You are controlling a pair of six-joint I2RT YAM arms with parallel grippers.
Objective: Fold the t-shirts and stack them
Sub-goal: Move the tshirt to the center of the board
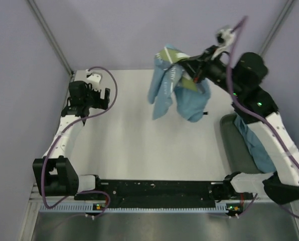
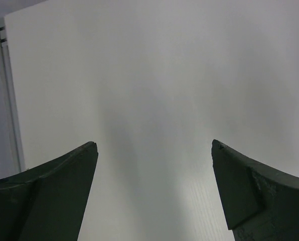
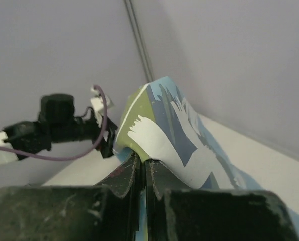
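Observation:
A light blue t-shirt (image 1: 175,90) with a green, dark blue and white print (image 3: 164,130) hangs bunched in the air above the far middle of the table. My right gripper (image 1: 187,64) is shut on its upper fold, the jaws pinched tight on the cloth (image 3: 144,159). More light blue t-shirts (image 1: 254,145) lie in a dark bin at the right. My left gripper (image 1: 92,96) sits at the far left over the bare table, well apart from the shirt. Its fingers (image 2: 64,186) stand wide open with nothing between them.
A dark bin (image 1: 235,150) stands at the right edge beside the right arm. The white tabletop (image 1: 139,145) is bounded by lavender walls at the back and sides. The left arm's purple cable (image 1: 112,90) loops near its wrist.

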